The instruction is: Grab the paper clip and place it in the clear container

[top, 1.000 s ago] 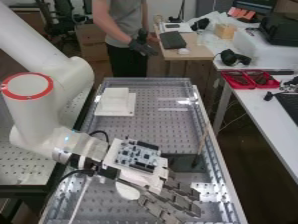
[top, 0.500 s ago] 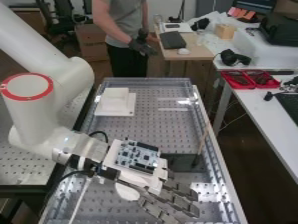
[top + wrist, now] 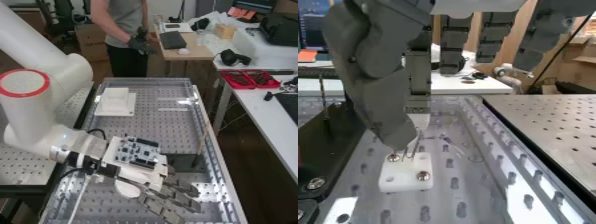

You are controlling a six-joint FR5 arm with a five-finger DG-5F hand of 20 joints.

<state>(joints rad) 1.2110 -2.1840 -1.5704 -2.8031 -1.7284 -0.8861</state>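
A robot's hand (image 3: 148, 176), reaching toward 4 and 5 o'clock in the high view, appears to hold a paper clip (image 3: 416, 148) in a narrow pinch at the tip of its thumb (image 3: 381, 95), just above a white block (image 3: 406, 171) on the bench (image 3: 153, 135). The thin wire could slip or twist if the pinch bears on only a sliver of it; a dip of the wrist could knock the clip against the block or one of its screws (image 3: 424, 176). A faint, see-through outline (image 3: 461, 148) near the block may be the clear container, though it is hard to be sure; misjudging its rim could send the clip onto the bench, perhaps into a slot. A swing toward 1 o'clock risks catching the rod (image 3: 201, 150) standing at the dark box (image 3: 187, 162).

The count, from the hand outward: one hand, one clip, one circuit board (image 3: 138, 154) on the hand's back, one block with two screws, one possible container, one dark box and one rod. Farther off lie one white stand (image 3: 116, 102) at 11 o'clock and two red trays (image 3: 249, 79) at 1 o'clock.
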